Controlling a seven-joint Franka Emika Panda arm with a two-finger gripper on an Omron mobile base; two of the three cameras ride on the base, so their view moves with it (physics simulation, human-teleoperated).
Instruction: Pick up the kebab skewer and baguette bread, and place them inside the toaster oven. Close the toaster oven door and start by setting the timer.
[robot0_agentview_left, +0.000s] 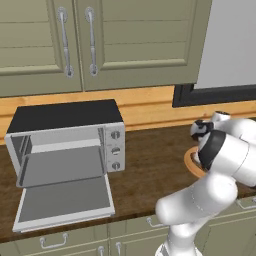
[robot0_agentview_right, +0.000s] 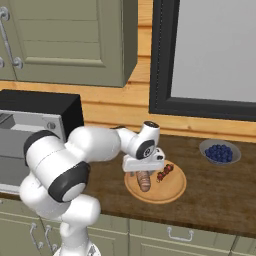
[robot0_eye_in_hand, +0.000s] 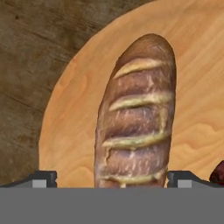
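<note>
- On the worktop (robot0_agentview_right: 215, 200), right of the oven (robot0_agentview_left: 67, 145), a round wooden board (robot0_agentview_right: 172, 192) carries the bread (robot0_agentview_right: 144, 181) and the skewer (robot0_agentview_right: 165, 172), side by side and just apart.
- Over the board the gripper (robot0_eye_in_hand: 112, 178) hangs low with its jaws wide, one fingertip (robot0_eye_in_hand: 43, 178) on each side of the bread's near end; whether they touch the loaf I cannot tell.
- Bread lies flat on the board, pale slashes across its brown crust, running away from the hand.
- Skewer: red and brown chunks, at the bread's right in the right base view.
- Oven stands against the wooden back wall, black top, three knobs (robot0_agentview_left: 115, 150) on its right panel.
- Its door (robot0_agentview_left: 65, 202) is dropped fully open, lying flat toward the worktop's front edge; the cavity holds a grey rack.
- A grey bowl of blueberries (robot0_agentview_right: 220, 152) sits further right, well apart from the board.
- Green cabinets (robot0_agentview_left: 100, 40) hang above.
</note>
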